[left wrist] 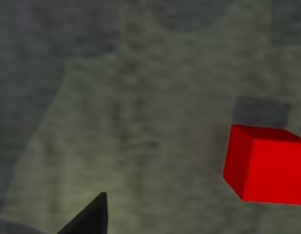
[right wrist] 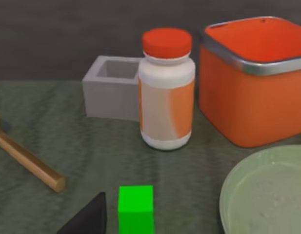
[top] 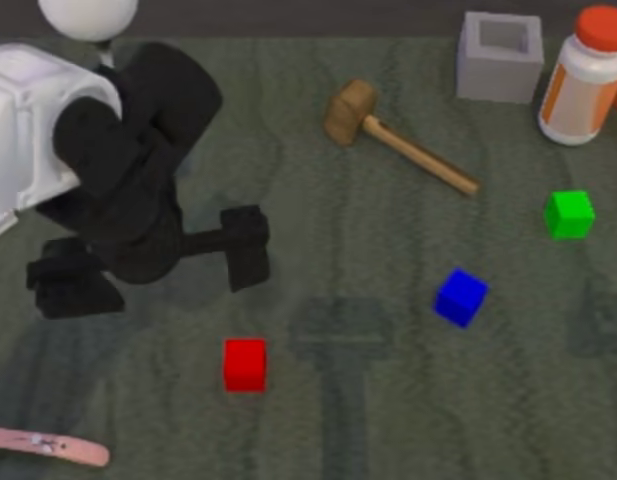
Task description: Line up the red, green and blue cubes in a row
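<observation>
Fingers of the left gripper (top: 153, 265) are spreading wide above the table, hovering near the red cube (top: 245, 364), apparently preparing a grasp.

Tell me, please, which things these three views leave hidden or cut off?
- Right arm: absent from the top view; the right wrist view shows only one dark fingertip, so its state is unreadable.
- Orange bin: cut off by the right wrist view's edge.
- Pale green plate: only partly in the right wrist view.
- Red cube: clipped at the left wrist view's edge.
- Pink object: cut by the top view's edge, unidentifiable.
</observation>
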Action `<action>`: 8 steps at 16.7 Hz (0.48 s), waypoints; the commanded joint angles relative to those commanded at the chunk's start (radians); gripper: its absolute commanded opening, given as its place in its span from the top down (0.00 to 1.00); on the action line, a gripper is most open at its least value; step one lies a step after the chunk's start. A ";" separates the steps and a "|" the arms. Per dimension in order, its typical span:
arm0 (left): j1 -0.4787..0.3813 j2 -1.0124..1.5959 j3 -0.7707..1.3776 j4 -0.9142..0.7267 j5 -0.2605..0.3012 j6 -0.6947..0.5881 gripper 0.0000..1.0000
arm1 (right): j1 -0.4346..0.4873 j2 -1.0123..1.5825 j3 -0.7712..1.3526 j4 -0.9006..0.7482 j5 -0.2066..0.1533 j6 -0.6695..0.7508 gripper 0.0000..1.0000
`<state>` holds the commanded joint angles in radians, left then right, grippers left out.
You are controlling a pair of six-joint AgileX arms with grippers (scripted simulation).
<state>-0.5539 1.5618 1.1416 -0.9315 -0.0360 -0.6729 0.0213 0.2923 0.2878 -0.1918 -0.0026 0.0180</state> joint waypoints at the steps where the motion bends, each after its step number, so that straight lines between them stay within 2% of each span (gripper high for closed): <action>1: 0.032 -0.071 -0.054 0.039 -0.001 0.010 0.00 | 0.004 0.084 0.080 -0.050 0.000 0.004 0.00; 8: 0.288 -0.718 -0.554 0.371 -0.001 0.185 0.00 | 0.043 0.892 0.739 -0.481 0.010 0.027 0.00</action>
<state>-0.2658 0.8436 0.5876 -0.5602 -0.0370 -0.4876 0.0641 1.1846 1.0271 -0.6723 0.0070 0.0455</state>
